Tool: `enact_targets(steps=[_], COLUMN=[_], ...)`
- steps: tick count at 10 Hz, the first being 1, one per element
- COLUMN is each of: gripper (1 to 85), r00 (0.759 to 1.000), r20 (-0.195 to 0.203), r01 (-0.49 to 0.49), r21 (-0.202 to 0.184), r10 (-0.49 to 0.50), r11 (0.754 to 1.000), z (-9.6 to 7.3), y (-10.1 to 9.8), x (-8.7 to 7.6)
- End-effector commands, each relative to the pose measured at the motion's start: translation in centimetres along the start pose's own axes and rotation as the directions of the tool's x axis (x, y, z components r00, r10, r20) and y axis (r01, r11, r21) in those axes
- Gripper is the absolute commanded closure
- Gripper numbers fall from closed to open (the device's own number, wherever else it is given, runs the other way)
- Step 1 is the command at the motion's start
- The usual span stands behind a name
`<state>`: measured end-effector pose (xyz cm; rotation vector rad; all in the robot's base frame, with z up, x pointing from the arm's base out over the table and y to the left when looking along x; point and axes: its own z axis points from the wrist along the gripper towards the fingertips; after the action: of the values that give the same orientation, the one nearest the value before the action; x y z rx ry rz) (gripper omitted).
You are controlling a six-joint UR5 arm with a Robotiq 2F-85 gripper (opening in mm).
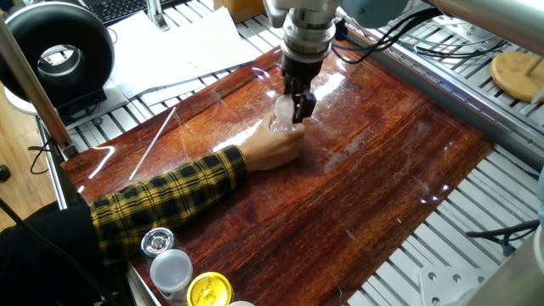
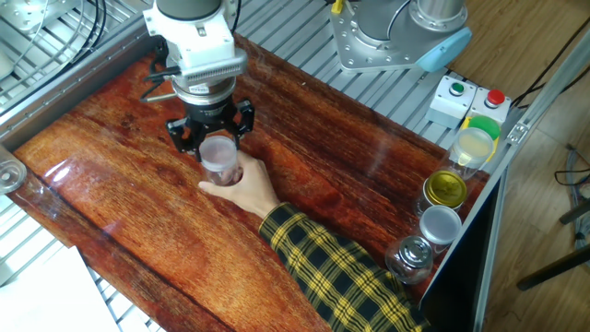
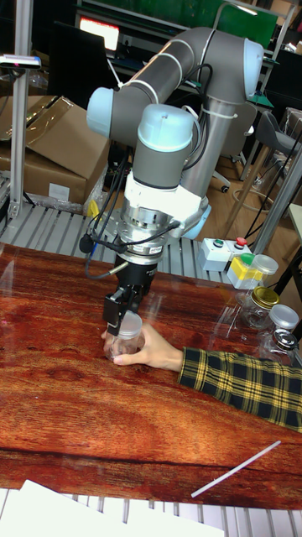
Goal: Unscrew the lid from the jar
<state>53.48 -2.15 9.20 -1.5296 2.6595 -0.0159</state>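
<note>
A small clear jar (image 2: 222,172) (image 1: 280,127) (image 3: 124,341) stands upright on the wooden table, held around its body by a person's hand (image 2: 251,190) (image 1: 272,149) (image 3: 157,348) in a yellow plaid sleeve. Its translucent white lid (image 2: 218,148) (image 1: 284,105) (image 3: 131,321) sits on top. My gripper (image 2: 218,138) (image 1: 293,102) (image 3: 126,315) points straight down over the jar, with its black fingers closed on either side of the lid.
Other jars stand at the table's edge: a yellow-lidded one (image 2: 444,187), a white-lidded one (image 2: 440,224) and a metal-lidded one (image 2: 410,254). A button box (image 2: 470,100) is behind them. A white straw (image 1: 153,140) lies on the wood near some paper sheets (image 1: 183,42).
</note>
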Motion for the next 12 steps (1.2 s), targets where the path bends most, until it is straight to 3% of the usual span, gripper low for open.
enact_targets(steps=[1, 4, 6, 9, 12], gripper=[23.7, 23.3, 22.7, 19.0, 19.3], r00=[0.996, 0.985, 0.949, 0.916, 0.879], r20=[0.001, -0.012, -0.025, -0.009, -0.008], r01=[-0.094, -0.171, -0.315, -0.402, -0.476], r21=[-0.004, -0.011, -0.043, -0.070, -0.055], r10=[0.094, 0.171, 0.314, 0.402, 0.476], r11=[0.996, 0.985, 0.948, 0.913, 0.878], z=[-0.1, 0.0, 0.0, 0.3, 0.1], y=[0.1, 0.3, 1.2, 1.4, 0.8], x=[0.1, 0.3, 0.3, -0.4, 0.0])
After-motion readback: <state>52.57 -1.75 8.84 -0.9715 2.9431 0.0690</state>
